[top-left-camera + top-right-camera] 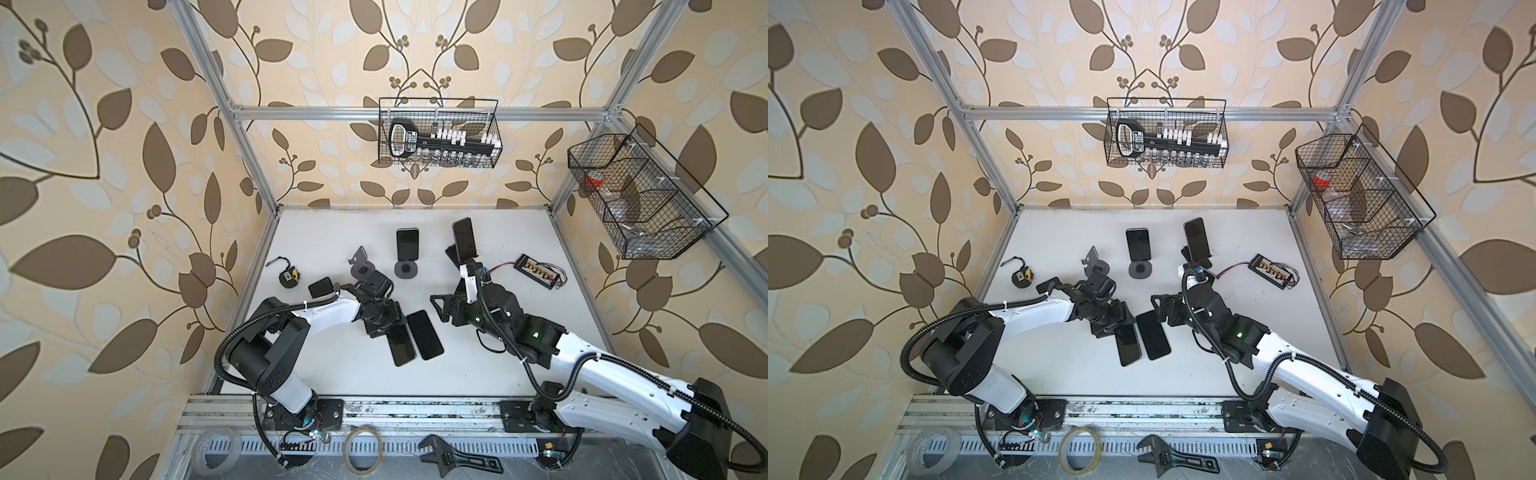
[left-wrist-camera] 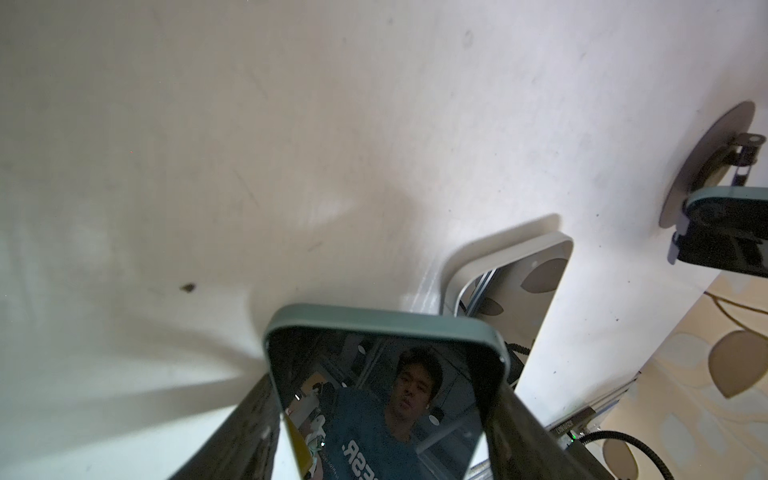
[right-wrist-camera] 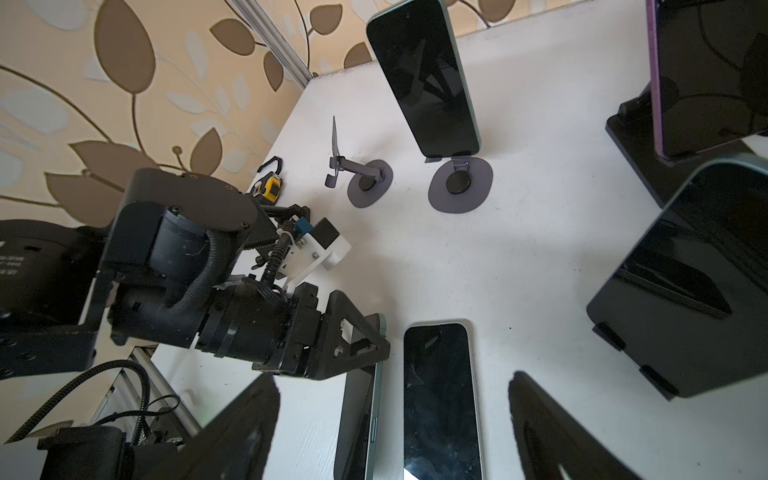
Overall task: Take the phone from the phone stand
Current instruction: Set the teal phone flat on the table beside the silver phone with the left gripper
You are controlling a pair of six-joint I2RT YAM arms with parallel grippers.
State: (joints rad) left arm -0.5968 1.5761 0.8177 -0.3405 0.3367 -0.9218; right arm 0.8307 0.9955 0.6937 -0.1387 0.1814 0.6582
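Green phone [image 2: 382, 374] in left jaws, right parted

The green-cased phone [image 2: 386, 399] has a glossy, mirror-like glass screen in a smooth matt plastic rim. The white tabletop [image 2: 291, 124] looks matt and scuffed. The round grey phone stand [image 3: 478, 183] looks like smooth matt metal.

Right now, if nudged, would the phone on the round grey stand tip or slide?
Probably tips: the phone stands tall and nearly upright over the stand's small round base. Its glossy glass likely feels slippery; it looks rigid.
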